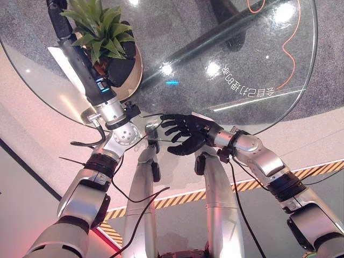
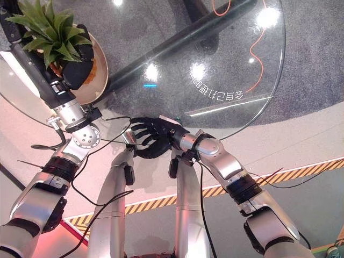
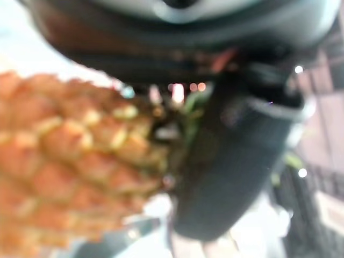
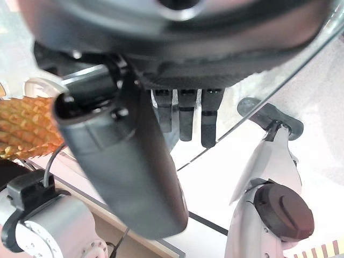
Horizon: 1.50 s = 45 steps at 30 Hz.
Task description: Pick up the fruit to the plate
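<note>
**Pineapple gripped over the plate at the glass surface's far left**

Pineapple (image 1: 102,32) up at the far left of the round glass surface (image 1: 226,48), spiky green crown fanned out wide, leaves glossy and pointed. Gripped by the left hand (image 1: 121,67), dark fingers curled round the fruit's body just under the crown. Seen from the left wrist: orange-brown skin, knobbly and scaled, pressed right beside the smooth black thumb. Underneath and behind, a shallow round plate (image 2: 99,67), pale tan rim curving out past the hand. Cannot tell whether the fruit touches the plate or hangs just above it.

Surface itself clear and hard, edge a clean arc, bright ceiling lights mirrored as white spots on it, a line of print near its right side. Through the glass, speckled grey floor, a dark straight bar crossing diagonally, a thin orange cord (image 1: 290,48) snaking at the right.

Right hand (image 1: 185,134) down at the near edge of the surface, well apart from the pineapple, holding nothing. Fingers spread and fairly straight, matte black, palm turned toward the left arm. From its own wrist: fat cylindrical thumb in front, straight fingers in a row beyond, the glass rim past them, and a slice of scaly pineapple skin off to one side.

Beyond the surface, pale pinkish floor with a yellow-and-black striped strip (image 1: 322,166) running across.
</note>
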Motion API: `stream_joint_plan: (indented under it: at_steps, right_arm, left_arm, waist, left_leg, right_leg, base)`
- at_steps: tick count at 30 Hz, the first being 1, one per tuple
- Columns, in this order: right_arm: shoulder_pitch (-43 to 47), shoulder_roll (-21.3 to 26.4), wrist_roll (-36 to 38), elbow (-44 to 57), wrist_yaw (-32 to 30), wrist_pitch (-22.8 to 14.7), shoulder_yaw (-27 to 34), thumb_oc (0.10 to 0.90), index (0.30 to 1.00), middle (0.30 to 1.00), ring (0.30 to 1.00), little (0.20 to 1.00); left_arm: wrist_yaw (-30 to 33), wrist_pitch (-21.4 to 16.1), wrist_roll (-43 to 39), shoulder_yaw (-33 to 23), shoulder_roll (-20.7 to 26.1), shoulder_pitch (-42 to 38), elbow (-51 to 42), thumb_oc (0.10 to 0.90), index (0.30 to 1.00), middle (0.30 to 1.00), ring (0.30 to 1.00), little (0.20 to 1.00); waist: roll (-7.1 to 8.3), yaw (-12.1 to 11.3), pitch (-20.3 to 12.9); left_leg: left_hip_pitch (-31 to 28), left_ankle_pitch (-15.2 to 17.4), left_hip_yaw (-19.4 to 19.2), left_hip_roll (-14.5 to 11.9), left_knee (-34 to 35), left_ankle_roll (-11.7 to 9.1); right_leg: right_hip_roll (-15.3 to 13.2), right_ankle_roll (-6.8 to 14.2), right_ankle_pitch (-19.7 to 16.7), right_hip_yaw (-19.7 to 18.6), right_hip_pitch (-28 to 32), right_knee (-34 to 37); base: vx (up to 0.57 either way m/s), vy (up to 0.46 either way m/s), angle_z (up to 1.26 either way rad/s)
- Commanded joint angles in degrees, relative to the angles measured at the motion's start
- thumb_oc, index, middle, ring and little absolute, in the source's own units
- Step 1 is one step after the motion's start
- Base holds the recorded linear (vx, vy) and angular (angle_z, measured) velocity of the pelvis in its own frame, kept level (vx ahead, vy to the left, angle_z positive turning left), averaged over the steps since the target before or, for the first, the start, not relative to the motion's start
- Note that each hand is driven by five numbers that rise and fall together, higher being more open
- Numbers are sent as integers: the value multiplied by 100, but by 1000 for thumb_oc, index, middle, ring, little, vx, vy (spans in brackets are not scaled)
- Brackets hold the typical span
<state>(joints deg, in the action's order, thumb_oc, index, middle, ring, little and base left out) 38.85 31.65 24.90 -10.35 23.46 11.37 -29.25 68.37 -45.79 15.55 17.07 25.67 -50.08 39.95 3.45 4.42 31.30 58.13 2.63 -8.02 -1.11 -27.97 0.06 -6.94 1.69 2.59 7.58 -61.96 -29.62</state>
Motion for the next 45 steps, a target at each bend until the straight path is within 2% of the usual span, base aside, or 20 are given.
stream_joint_plan:
  at_steps: [1, 9, 18, 28, 39, 45]
  right_arm:
    - [-382, -96, 64, 625, 46, -35, -142, 800, 900, 900, 900, 900]
    - [-429, -154, 45, 597, 38, -103, -86, 800, 900, 900, 900, 900]
    - [-498, -274, -32, 657, 54, -109, -45, 800, 900, 900, 900, 900]
    - [-897, -392, -235, 760, 100, -315, 121, 800, 900, 900, 900, 900]
    - [-1158, -416, -291, 887, 100, -408, 251, 800, 900, 900, 900, 900]
    - [-1299, -371, -326, 959, 84, -455, 307, 800, 900, 900, 900, 900]
  left_arm:
    - [311, -254, 137, -184, 131, -165, -508, 800, 900, 900, 900, 900]
    - [106, -320, -160, -271, 130, -52, -547, 800, 900, 900, 900, 900]
    - [-496, -202, -486, -312, 135, 173, -659, 800, 900, 900, 900, 900]
    - [-1109, -443, -1470, -588, -14, 1074, -912, 800, 900, 900, 900, 900]
    - [-2005, -447, -2150, -693, -204, 1738, -1184, 800, 900, 900, 900, 900]
    - [-2506, -286, -2417, -637, -239, 2034, -1392, 800, 900, 900, 900, 900]
  waist:
    - [-38, -191, -151]
    - [-68, -217, -151]
    - [-114, -274, -151]
    - [-169, -378, -151]
    - [-192, -469, -151]
    - [-224, -495, -151]
  left_leg:
    - [-117, -123, -108, 582, 251, -183]
    - [-266, -144, -117, 576, 360, -161]
    - [-536, -150, -98, 589, 513, -133]
    - [-907, -141, -23, 562, 703, -115]
    - [-1160, -126, 16, 504, 775, -115]
    - [-1228, -141, 33, 490, 817, -125]
  right_leg:
    - [522, 188, -419, 402, 156, 98]
    - [518, 207, -414, 405, 258, 123]
    - [503, 221, -383, 417, 512, 210]
    - [465, 243, -314, 453, 865, 354]
    - [414, 245, -243, 520, 1125, 384]
    - [403, 237, -221, 538, 1197, 420]
  base:
    - [0, 0, 0]
    - [0, 0, 0]
    - [-16, -42, 2]
    - [-18, -78, 2]
    - [-8, -60, -1]
    - [1, -45, 0]
